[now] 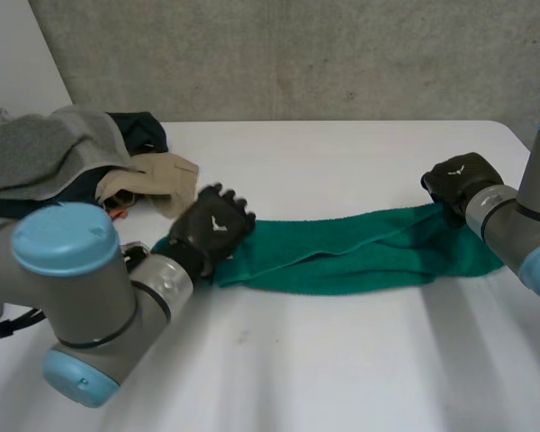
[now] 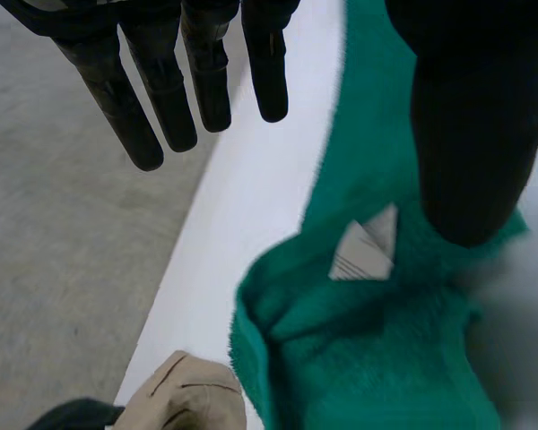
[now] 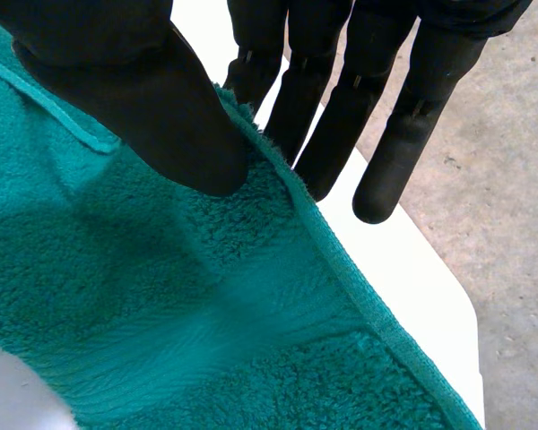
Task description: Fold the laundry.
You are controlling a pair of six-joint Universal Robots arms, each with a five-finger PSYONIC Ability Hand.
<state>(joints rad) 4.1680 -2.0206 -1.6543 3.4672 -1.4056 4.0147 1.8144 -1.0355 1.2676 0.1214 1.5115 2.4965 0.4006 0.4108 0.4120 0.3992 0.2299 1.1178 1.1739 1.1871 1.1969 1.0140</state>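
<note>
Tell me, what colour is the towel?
The towel is teal green; clearest in the right wrist view.

White flat-topped table (image 1: 342, 360), grey concrete floor beyond the far edge. Green terry-cloth towel (image 1: 342, 256) lies on it in a long bunched strip, running across the middle from left to right. Far left corner: heap of clothes, with a grey knit garment (image 1: 45, 148) on top, a dark navy garment (image 1: 144, 130) behind and a beige fabric garment (image 1: 157, 180) at the front, just beside the towel's left end.
</note>
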